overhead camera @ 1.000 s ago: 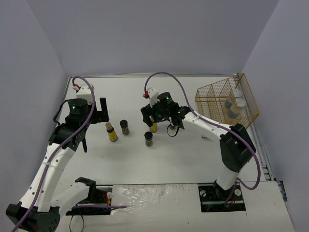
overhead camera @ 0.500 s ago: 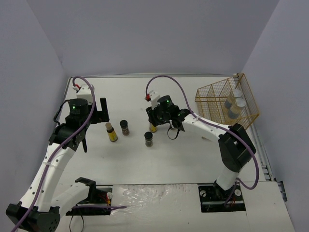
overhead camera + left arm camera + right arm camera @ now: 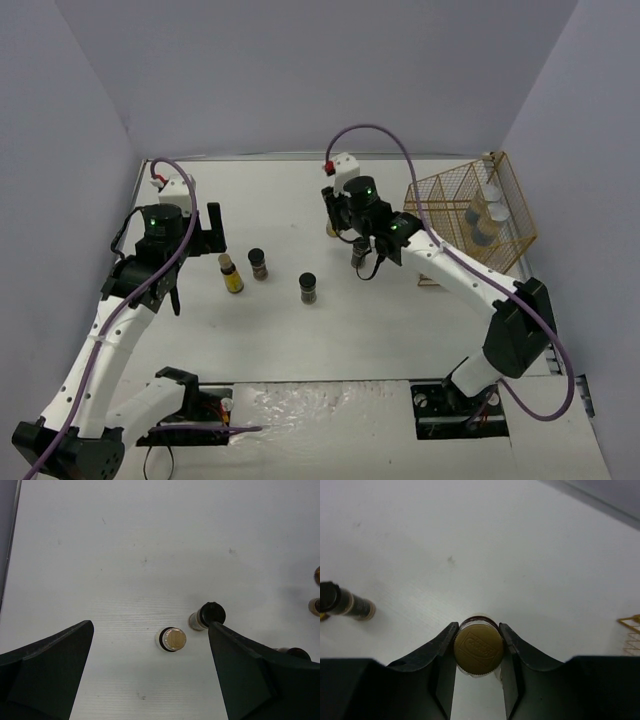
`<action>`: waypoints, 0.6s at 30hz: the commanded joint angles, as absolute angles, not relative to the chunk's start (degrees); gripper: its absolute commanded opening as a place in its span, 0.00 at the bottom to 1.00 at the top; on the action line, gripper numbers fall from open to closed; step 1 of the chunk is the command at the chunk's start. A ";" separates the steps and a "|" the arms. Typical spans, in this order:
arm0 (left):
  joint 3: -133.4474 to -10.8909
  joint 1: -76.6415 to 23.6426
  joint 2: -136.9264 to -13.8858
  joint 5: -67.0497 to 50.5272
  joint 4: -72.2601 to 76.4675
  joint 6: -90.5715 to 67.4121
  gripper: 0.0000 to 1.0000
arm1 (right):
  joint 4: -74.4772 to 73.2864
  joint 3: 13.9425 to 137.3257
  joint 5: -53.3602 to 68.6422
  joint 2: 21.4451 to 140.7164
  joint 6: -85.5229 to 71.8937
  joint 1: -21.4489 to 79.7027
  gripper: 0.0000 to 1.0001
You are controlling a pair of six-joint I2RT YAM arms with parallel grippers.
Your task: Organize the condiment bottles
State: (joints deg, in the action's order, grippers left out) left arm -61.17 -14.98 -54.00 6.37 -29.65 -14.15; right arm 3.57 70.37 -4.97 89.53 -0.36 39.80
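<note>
- The wire basket (image 3: 440, 184) stands at the far right of the table (image 3: 300, 190) and serves as the reference point for this report.
- Inside the basket, a first clear jar (image 3: 490, 194) and a second clear jar (image 3: 480, 228) stand upright, one beside the other.
- The right gripper (image 3: 477, 629) is left of the basket. One basket corner shows at the right edge of its wrist view.
- Its fingers are clamped on the gold-capped jar (image 3: 478, 649), one pad pressed to each side, with the cap facing the camera.
- The left gripper (image 3: 150, 624) is the item farthest from the basket. Its fingers are spread wide and grip nothing.
- The yellow jar (image 3: 173, 639) stands upright below the left gripper. In the wrist view it sits between the spread fingers and touches neither.
- The first black-capped jar (image 3: 207, 616) stands just beside the yellow jar on the side toward the basket, separated by a narrow gap.
- The second black-capped jar (image 3: 309, 288) stands alone between that pair and the basket, well apart from both.
</note>
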 commanded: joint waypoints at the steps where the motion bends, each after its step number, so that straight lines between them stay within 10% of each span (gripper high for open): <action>1: -62.49 -14.68 -53.79 6.24 -25.93 -14.85 0.97 | 5.01 78.81 -19.43 80.81 -4.50 33.69 0.00; 18: -62.58 -14.68 -53.61 5.79 -25.93 -15.03 0.97 | 0.26 76.16 -27.64 74.81 -16.82 6.59 0.00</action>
